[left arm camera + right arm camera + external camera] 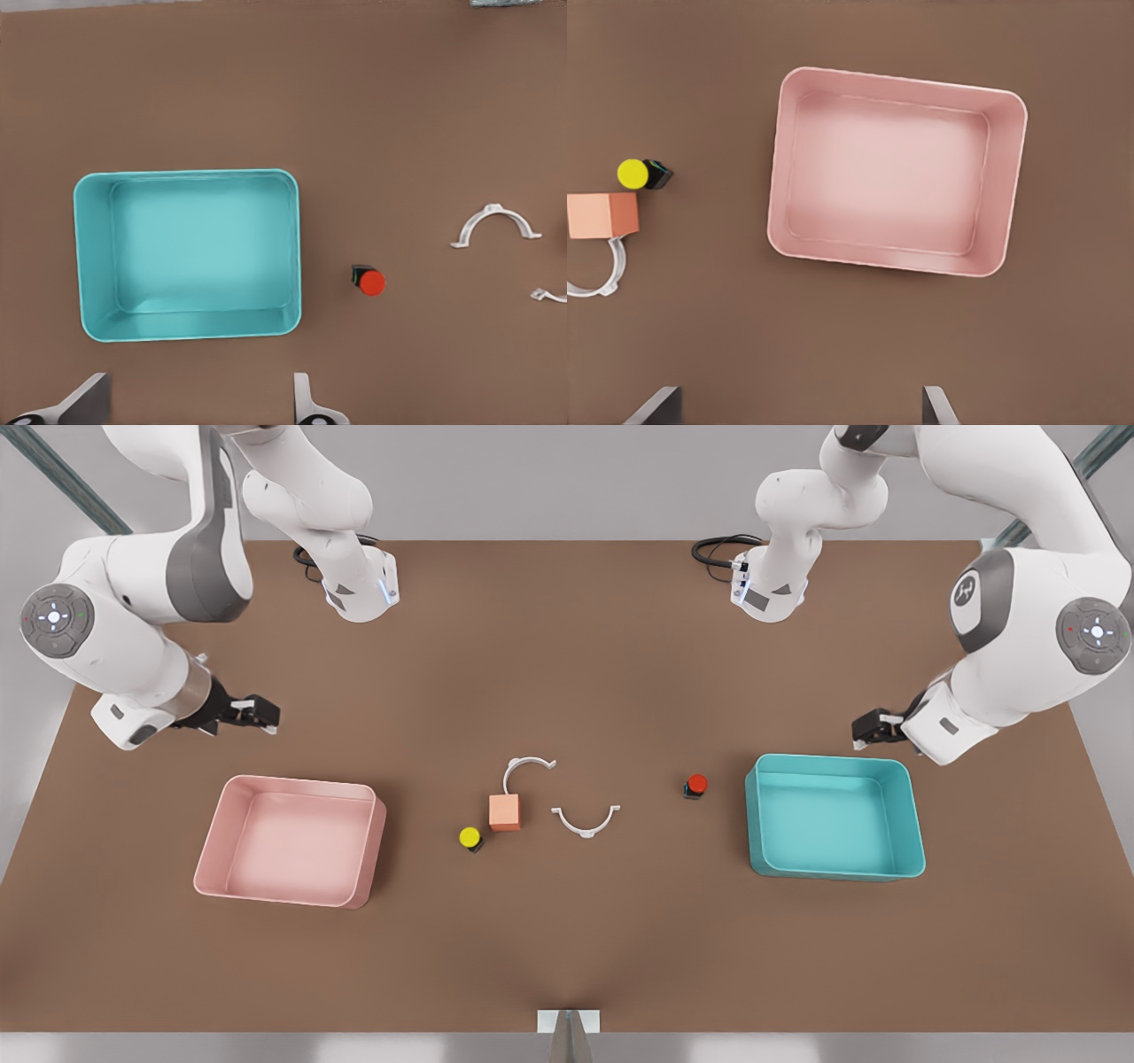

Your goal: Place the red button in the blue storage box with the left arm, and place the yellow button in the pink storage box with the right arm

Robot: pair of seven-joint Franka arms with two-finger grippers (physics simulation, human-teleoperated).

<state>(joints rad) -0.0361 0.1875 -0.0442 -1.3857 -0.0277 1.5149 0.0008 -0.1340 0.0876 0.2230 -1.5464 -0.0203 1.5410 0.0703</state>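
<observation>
Front view: pink storage box (290,840) and blue storage box (833,816) flank the salmon cube (504,812); yellow button (470,838) beside it, red button (695,786) near blue box.
Left wrist view: left tool (199,398) released, above blue box.
Right wrist view: right tool (799,407) released, above pink box.

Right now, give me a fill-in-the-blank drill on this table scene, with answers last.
1. The red button sits on the table beside the ____ storage box.
2. The yellow button sits next to a salmon-orange ____.
3. The pink storage box holds ____.
4. The left gripper has its fingers ____.

Answers: blue; cube; nothing; open
</observation>
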